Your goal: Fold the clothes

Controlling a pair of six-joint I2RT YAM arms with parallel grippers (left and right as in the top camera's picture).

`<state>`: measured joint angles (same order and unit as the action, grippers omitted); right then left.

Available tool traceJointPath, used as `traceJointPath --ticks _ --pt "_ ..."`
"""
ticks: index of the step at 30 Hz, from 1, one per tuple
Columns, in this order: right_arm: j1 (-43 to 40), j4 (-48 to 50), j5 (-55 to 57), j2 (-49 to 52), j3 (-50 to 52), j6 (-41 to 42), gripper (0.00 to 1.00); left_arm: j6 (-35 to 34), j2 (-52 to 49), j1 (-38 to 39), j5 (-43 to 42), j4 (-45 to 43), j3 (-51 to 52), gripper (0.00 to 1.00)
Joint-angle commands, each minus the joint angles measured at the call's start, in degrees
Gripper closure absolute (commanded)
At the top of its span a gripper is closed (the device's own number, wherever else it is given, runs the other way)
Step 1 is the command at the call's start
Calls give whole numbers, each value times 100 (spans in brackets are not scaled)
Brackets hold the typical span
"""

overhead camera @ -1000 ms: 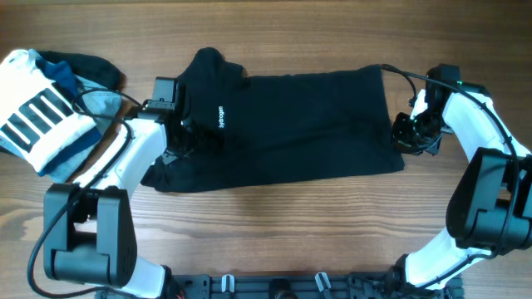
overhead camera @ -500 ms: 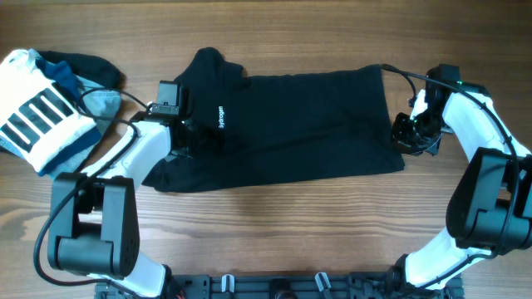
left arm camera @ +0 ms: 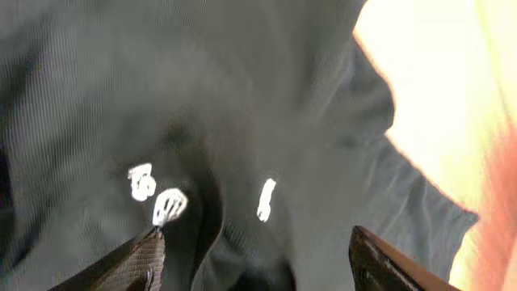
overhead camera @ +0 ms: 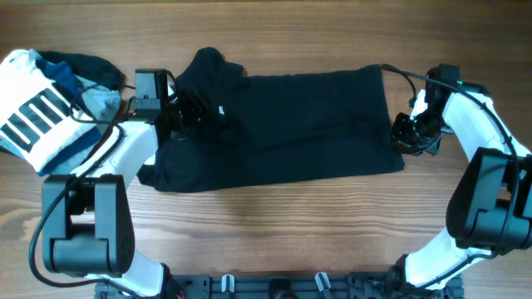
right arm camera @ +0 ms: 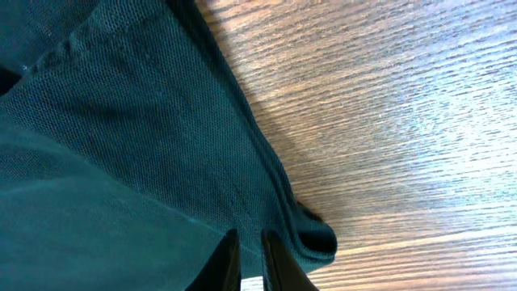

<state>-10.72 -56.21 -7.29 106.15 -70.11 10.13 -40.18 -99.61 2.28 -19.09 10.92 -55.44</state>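
The black shirt (overhead camera: 307, 124) lay spread across the middle of the worktop (overhead camera: 274, 216). The left claw (overhead camera: 189, 112), fingers spread, had just shifted toward the far-left corner, rucking fabric over the logo (overhead camera: 221, 109). The right claw (overhead camera: 405, 133) stayed shut above the hem, so a fold looked imminent.

Overhead looks down, wrists close (shirt (overhead camera: 299, 124) shared)

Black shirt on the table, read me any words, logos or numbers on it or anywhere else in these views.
black shirt, white chest logo: too small to read from overhead.
Same logo, left wrist view: blurred white marks on creased fabric, not legible.
No other text shows anywhere.
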Motion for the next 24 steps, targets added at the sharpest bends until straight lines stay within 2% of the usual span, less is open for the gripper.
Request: traceJointPath --ticks 1,2,4,5,14,20,24 --pt "4 9 -42 -92 -33 -101 90 186 116 22 -1078 459 -17 58" --pt "4 11 -35 -92 -33 -105 90 245 116 22 -1104 758 -17 79" --pt "4 24 -24 -92 -33 -111 90 245 116 22 -861 1364 -15 94" --pt "4 33 -26 -92 -33 -109 90 245 116 50 -680 1565 -15 96" --pt "4 2 -28 -92 -33 -101 90 179 -74 909 516 1434 -4 96" --pt "4 2 -26 -92 -33 -103 89 173 -76 981 546 901 -4 94" --pt "4 4 -26 -92 -33 -101 89 48 -74 984 422 1154 -4 96"
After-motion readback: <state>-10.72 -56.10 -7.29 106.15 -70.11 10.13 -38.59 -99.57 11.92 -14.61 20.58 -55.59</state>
